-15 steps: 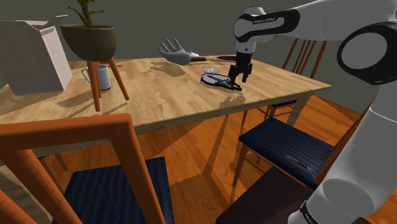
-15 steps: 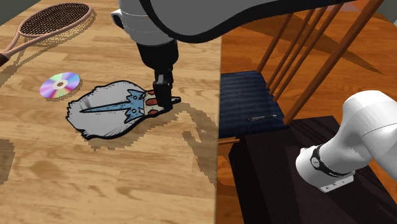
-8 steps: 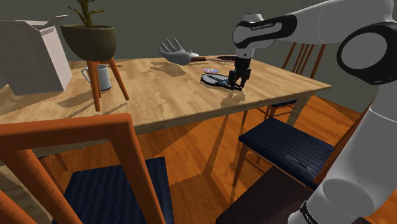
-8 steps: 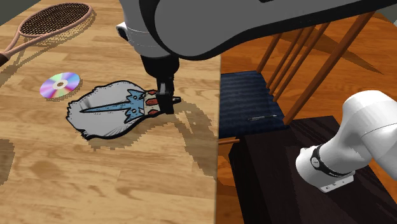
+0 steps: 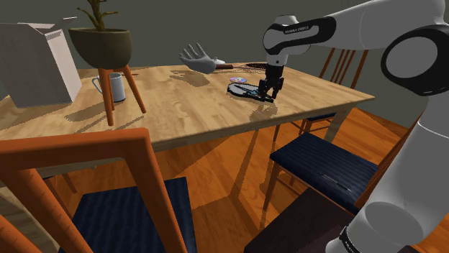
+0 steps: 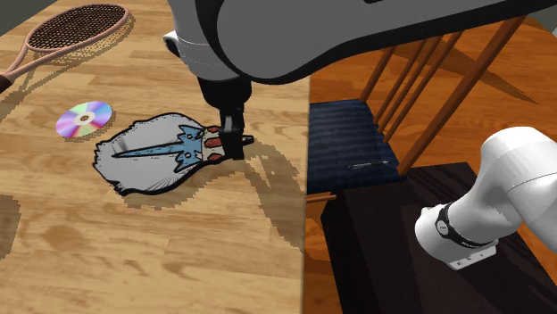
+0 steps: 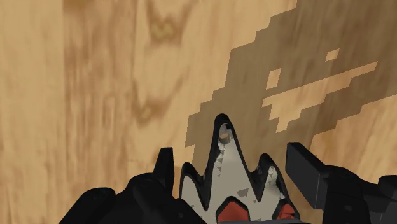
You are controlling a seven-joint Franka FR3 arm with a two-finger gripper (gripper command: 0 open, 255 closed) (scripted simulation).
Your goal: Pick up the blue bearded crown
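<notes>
Currently gripped: nothing yet; my gripper [image 6: 234, 150] has its two black fingers open around the spiked end of the crown [image 6: 156, 156], one finger on each side of the spikes.
Crown's place: it lies flat on the wooden table [image 5: 187, 115], close to the edge by the chair, with the blue beard pointing away from me toward the disc [image 6: 84, 118].
Grip check: only the end of a thin, flat piece is between my open fingers, so I judge the hold will be shallow and it could pivot or slip out.
Lifting well: once my fingers are closed, I should keep the squeeze steady and rise straight and slowly, letting the far end peel off the wood without dragging it.
Watch for: the long end drooping or twisting once it is clear of the table.
Crowns: one.
Discs: one, just beside the crown.
Rackets: one racket [image 6: 76, 27], beyond the disc.
White model hands: one [image 5: 196, 57], at the far edge.
Mugs: one [image 5: 114, 87].
Potted plants: one [image 5: 101, 43], on a three-legged stand.
Boxes: one [image 5: 36, 63].
Chairs: three, as far as I can tell.
</notes>
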